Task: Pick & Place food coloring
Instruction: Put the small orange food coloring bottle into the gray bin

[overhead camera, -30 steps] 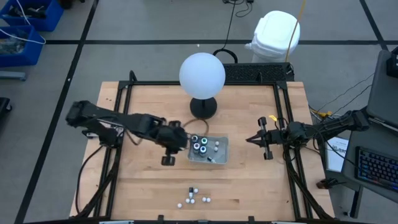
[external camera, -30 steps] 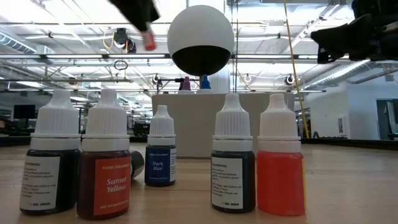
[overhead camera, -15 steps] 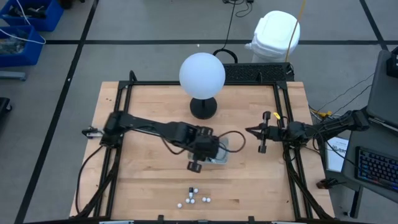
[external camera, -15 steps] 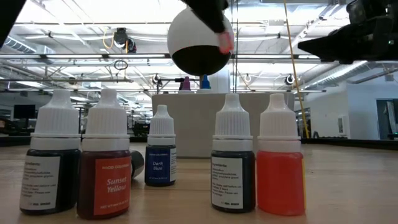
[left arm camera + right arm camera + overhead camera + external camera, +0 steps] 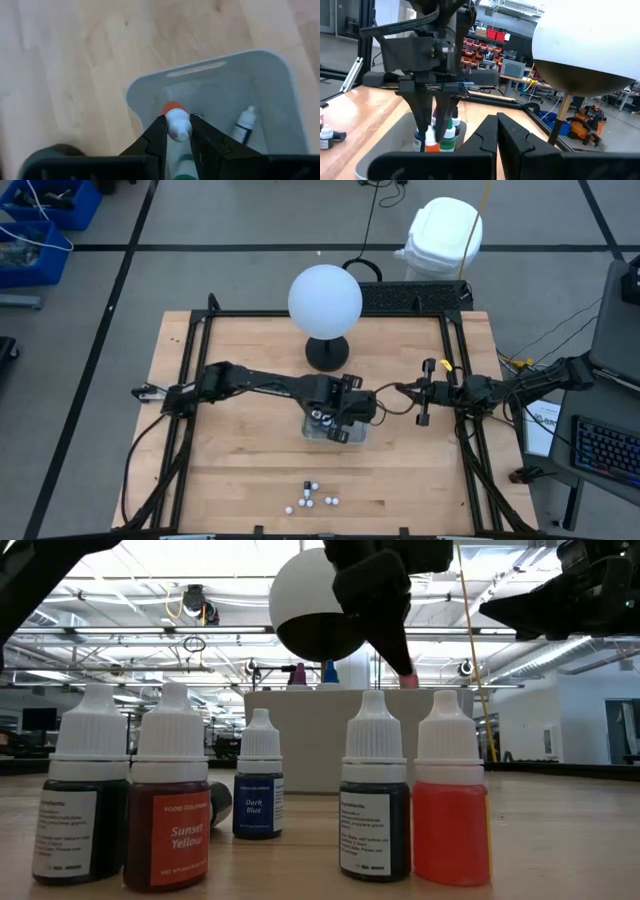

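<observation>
The clear tray (image 5: 345, 426) sits near the middle of the wooden desk (image 5: 240, 460), in front of the white globe lamp (image 5: 325, 300). Inside it stand several food coloring bottles: the dark round ones with white and teal tops (image 5: 322, 418) toward the left arm's side, and one small dark bottle (image 5: 244, 123) lying on the tray floor. The left claw (image 5: 178, 131) hangs over the tray's open top, clenched on an orange-red bottle (image 5: 176, 120) by its white cap, the bottle pointing down into the tray. Seen from the right wrist, that bottle hangs just above the rim beside a green bottle (image 5: 449, 138). The right claw (image 5: 405, 392) waits beside the tray on its own side, clenched on nothing. Six more loose bottles (image 5: 312, 498) stand or lie near the desk's front edge; up close they include Sunset Yellow (image 5: 172, 800), Dark Blue (image 5: 259, 780) and a light orange bottle (image 5: 450, 805). Beyond the desk lies a bright workshop hall with ceiling trusses.
</observation>
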